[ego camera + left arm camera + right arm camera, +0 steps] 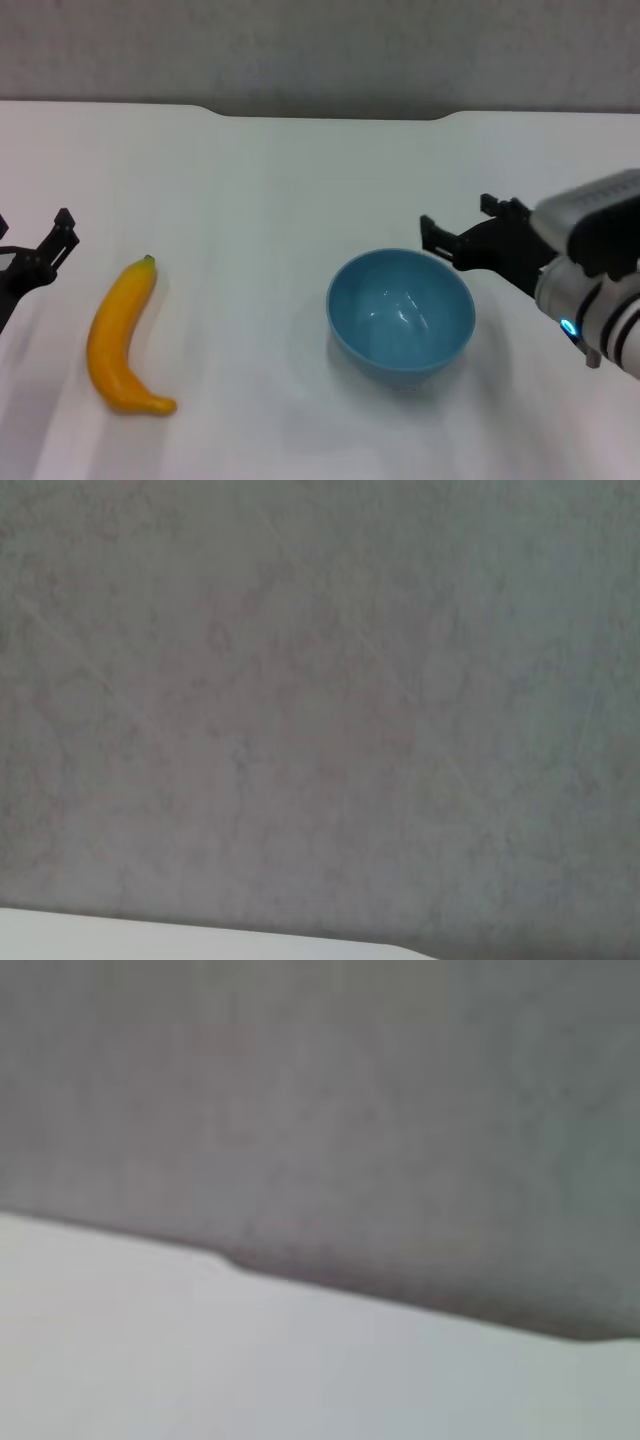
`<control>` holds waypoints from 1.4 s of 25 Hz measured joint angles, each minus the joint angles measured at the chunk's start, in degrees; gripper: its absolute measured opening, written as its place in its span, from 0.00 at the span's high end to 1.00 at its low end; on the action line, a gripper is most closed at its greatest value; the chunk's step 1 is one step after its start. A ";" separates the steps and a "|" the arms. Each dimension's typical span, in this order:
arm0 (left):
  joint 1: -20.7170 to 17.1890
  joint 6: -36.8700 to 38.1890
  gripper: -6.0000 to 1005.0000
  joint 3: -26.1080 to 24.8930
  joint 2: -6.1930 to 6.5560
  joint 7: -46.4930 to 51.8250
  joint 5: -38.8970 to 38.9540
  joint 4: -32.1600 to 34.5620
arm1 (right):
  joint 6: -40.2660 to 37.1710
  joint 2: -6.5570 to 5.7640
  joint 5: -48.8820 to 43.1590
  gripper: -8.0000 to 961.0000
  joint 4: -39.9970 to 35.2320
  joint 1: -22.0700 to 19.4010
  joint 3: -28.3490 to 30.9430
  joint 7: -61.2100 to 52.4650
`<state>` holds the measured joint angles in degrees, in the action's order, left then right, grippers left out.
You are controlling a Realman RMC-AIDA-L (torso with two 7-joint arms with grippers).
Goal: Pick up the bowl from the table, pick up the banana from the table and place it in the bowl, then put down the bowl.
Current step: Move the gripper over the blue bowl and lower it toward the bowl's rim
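Right gripper open beside bowl rim, banana well apart

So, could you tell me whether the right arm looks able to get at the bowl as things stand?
Probably yes. The right gripper hangs open just beyond the bowl's far right rim, nothing between them. The banana lies well off to the left, near the left gripper.

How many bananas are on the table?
1. The banana lies on the table, left of the bowl, near the left gripper. Nothing seems to hide another.
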<state>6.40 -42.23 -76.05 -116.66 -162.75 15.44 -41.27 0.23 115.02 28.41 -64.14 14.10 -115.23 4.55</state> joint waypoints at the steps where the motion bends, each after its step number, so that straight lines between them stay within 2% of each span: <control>1: 0.01 0.00 0.11 0.01 -0.01 0.00 -0.01 -0.01 | 4.50 0.04 -0.05 0.08 -2.29 -0.04 1.25 0.81; 2: 0.06 0.00 0.11 0.08 -0.01 -0.01 -0.01 -0.04 | 4.50 0.04 -0.05 0.08 -2.29 -0.04 1.25 0.81; 10: -0.09 -0.59 0.11 0.35 -0.11 -0.02 -0.07 -0.15 | 21.55 0.05 -2.77 0.08 -6.98 1.47 7.62 0.65; 14: -0.19 -0.59 0.11 0.41 -0.13 -0.02 -0.07 -0.18 | 29.56 0.02 -4.76 0.08 -9.11 4.87 9.01 -0.97; 18: -0.22 -0.59 0.11 0.67 -0.14 -0.02 -0.13 -0.26 | 34.46 0.04 -5.89 0.09 -9.20 7.61 8.95 -2.10; 27: -0.52 -0.57 0.11 0.49 -0.15 -0.02 -0.16 -0.31 | 33.47 0.22 -5.72 0.10 -5.39 7.31 7.17 -5.19; 35: -0.60 -0.57 0.11 0.56 -0.15 -0.02 -0.15 -0.34 | 27.99 0.33 -4.50 0.10 -1.48 7.28 2.17 -7.19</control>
<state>5.80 -42.80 -75.48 -116.81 -162.78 15.29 -41.60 28.22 115.35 23.91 -65.62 21.38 -113.06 -2.65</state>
